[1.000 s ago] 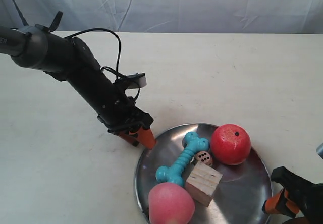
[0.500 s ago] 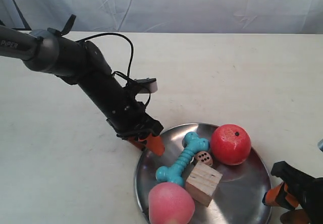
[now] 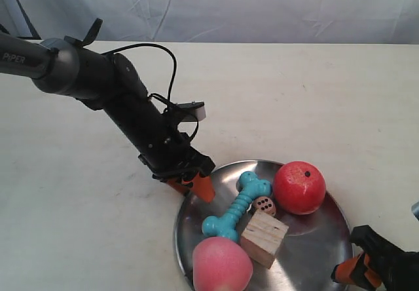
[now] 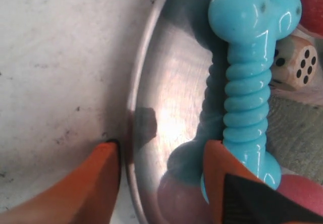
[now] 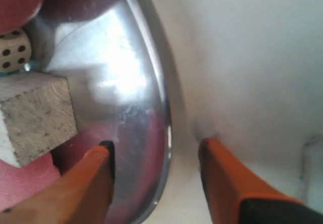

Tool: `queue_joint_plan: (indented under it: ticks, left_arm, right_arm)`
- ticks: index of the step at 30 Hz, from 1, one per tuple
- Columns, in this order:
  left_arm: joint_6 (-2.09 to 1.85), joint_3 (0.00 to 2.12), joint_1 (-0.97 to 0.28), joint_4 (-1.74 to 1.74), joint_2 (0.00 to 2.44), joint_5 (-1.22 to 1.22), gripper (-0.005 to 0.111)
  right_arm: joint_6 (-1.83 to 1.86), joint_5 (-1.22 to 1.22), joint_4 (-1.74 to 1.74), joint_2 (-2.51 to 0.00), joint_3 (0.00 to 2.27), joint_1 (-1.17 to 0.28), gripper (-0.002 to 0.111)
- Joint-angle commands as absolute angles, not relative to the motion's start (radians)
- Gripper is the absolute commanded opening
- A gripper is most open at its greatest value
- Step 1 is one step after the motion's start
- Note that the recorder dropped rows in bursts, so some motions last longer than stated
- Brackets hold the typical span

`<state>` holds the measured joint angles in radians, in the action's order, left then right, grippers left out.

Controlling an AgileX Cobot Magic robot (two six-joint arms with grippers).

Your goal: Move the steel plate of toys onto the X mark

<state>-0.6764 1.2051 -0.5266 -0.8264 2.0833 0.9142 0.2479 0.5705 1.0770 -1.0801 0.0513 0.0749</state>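
Observation:
The steel plate (image 3: 313,242) lies near the front of the table and holds the teal bone (image 3: 236,206), red ball (image 3: 299,187), pink ball (image 3: 221,263), wooden cube (image 3: 263,238) and brown die (image 3: 265,205). My left gripper (image 3: 191,187) is open astride the plate's rim: in the left wrist view one finger stands on the table, the other inside the plate (image 4: 171,82) beside the bone (image 4: 245,98). My right gripper (image 3: 353,274) is open at the opposite rim; its gap (image 5: 156,146) spans the edge of the plate (image 5: 111,77) near the cube (image 5: 33,113). No X mark shows.
The pale tabletop (image 3: 294,94) stretches behind and to the left of the plate. A white cloth backdrop (image 3: 229,6) closes the far edge. The left arm's black cable (image 3: 167,61) loops above its wrist.
The left arm has moved toward the plate, bringing one finger over the rim. The right gripper has shifted slightly lower at the plate's other edge. Plate and toys stay put.

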Motion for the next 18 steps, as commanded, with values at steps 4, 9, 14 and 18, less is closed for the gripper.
queue_joint_plan:
  ticks: [4, 9, 14, 18]
  left_arm:
    - [-0.668, 1.2, -0.532, -0.779, 2.093, 0.908, 0.05]
    - [-0.668, 1.2, -0.532, -0.779, 2.093, 0.908, 0.05]
    - [-0.668, 1.2, -0.532, -0.779, 2.093, 0.919, 0.05]
    - [-0.668, 1.2, -0.532, -0.779, 2.093, 0.921, 0.05]
  right_arm:
    - [0.277, 0.543, 1.106, -1.081, 0.047, 0.079, 0.051]
    - [0.278, 0.535, 1.108, -1.081, 0.047, 0.079, 0.051]
    - [0.281, 0.522, 1.108, -1.081, 0.047, 0.079, 0.051]
    - [0.288, 0.516, 1.11, -1.081, 0.047, 0.079, 0.051]
